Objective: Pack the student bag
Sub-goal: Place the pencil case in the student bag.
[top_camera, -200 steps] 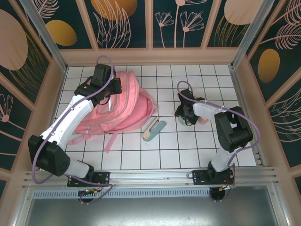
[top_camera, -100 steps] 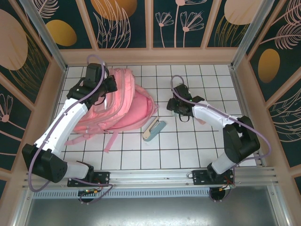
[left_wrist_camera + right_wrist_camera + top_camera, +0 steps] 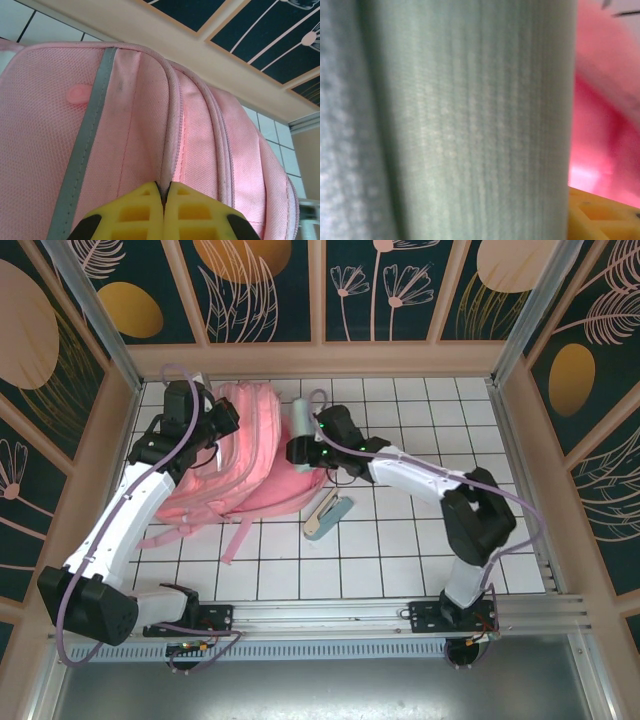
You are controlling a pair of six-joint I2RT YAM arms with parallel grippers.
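Note:
The pink student bag (image 3: pixel 255 455) lies flat at the back left of the tiled table. My left gripper (image 3: pixel 222 420) is at its top left part, shut on a fold of fabric beside the zip line, which runs away from the yellow fingertips (image 3: pixel 145 200) in the left wrist view. My right gripper (image 3: pixel 303 447) hovers at the bag's upper right edge, shut on a pale green cylinder (image 3: pixel 300 418) that stands out beyond the fingers. Up close in the right wrist view, the pale green cylinder (image 3: pixel 460 120) has a ribbed surface, with the pink bag (image 3: pixel 605 125) behind it.
A teal and white stapler-like item (image 3: pixel 328 515) lies on the tiles just right of the bag's lower corner. A loose pink strap (image 3: pixel 236 538) trails toward the near edge. Wooden walls (image 3: pixel 320 360) close in the back and both sides.
My right arm has swung left from the table's right half to the bag's upper right edge, carrying the pale green cylinder. My left gripper has shifted left along the bag's top, still shut.

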